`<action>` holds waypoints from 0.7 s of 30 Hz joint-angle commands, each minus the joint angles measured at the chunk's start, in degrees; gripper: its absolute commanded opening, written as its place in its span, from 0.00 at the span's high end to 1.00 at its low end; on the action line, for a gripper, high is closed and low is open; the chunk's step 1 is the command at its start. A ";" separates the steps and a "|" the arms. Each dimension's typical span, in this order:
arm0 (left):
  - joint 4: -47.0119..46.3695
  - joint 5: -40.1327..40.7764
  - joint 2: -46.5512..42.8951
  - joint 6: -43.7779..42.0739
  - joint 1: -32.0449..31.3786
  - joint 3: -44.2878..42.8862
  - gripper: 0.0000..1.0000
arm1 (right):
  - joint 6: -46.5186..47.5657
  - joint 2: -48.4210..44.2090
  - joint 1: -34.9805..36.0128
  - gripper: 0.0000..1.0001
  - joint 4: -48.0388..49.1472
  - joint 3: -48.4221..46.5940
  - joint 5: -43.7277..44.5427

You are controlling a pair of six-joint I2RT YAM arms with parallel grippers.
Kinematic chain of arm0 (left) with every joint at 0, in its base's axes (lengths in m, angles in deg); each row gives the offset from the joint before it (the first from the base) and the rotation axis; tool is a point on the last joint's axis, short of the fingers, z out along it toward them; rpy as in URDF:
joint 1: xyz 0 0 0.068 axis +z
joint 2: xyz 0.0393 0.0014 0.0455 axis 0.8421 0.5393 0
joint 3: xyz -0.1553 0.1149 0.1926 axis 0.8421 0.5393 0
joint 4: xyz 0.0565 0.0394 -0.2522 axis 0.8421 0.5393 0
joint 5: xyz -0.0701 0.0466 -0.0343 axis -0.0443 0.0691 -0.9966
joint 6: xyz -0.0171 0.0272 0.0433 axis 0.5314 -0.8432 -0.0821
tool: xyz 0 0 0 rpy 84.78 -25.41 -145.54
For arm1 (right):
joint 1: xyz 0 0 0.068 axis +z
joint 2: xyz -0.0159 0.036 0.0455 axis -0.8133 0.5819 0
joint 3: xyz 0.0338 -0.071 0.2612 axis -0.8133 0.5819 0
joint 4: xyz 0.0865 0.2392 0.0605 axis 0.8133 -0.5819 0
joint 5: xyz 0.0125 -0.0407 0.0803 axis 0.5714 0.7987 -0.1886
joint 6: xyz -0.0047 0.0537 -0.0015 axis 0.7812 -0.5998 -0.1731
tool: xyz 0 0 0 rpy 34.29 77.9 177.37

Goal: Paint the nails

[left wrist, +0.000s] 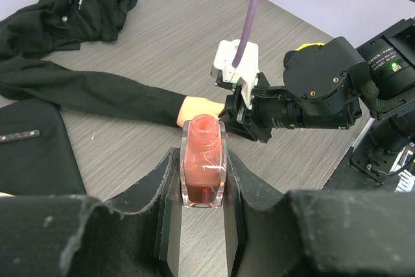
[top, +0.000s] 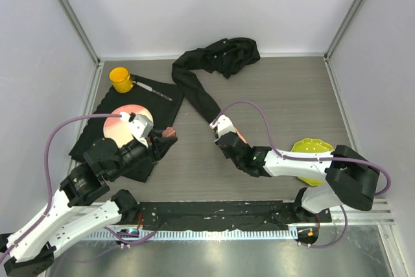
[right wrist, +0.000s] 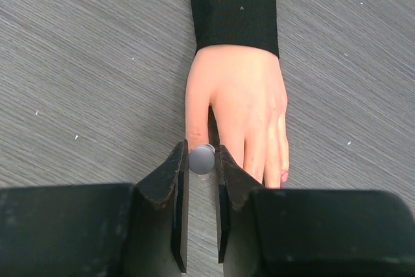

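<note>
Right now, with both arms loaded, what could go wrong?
1. The polish bottle stands uncapped in the left jaws, which are shut on it. Any tilt could spill it.
2. The right jaws pinch a grey cap over the mannequin hand. What hangs below the cap is hidden, so polish may land on skin instead of a nail.
3. The hand looks unfixed, so a push could shift it.

Yellow cup (top: 120,78), pen (top: 152,89) on black mat (top: 113,100).
</note>
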 commanded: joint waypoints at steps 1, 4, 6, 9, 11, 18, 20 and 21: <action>-3.33 -0.79 0.03 0.06 0.52 -0.13 1.00 | 0.26 0.28 -0.02 0.99 2.87 -2.22 1.40; -3.25 -0.96 0.03 -0.03 0.60 -0.22 1.00 | 0.26 0.37 -0.02 0.99 2.52 -2.30 0.78; -3.25 -0.96 -0.05 0.06 0.69 -0.13 1.00 | 0.08 0.37 -0.02 0.99 2.25 -2.30 0.43; -3.16 -1.05 0.03 0.06 0.78 -0.13 1.00 | -0.18 0.11 -0.02 0.99 1.72 -2.22 0.08; -3.07 -1.05 0.03 0.06 0.78 -0.13 1.00 | -0.35 -0.16 -0.02 0.99 1.37 -1.95 0.08; -3.07 -1.23 0.12 0.06 0.87 -0.04 1.00 | -1.06 -1.39 -0.02 0.99 0.67 -0.81 -0.01; -3.07 -1.32 0.12 0.06 0.96 -0.04 1.00 | -1.23 -1.83 -0.02 0.99 0.67 -0.46 -0.10; -3.16 -1.40 0.21 0.23 0.96 -0.04 1.00 | -1.41 -1.74 -0.02 0.99 0.41 -0.37 -0.01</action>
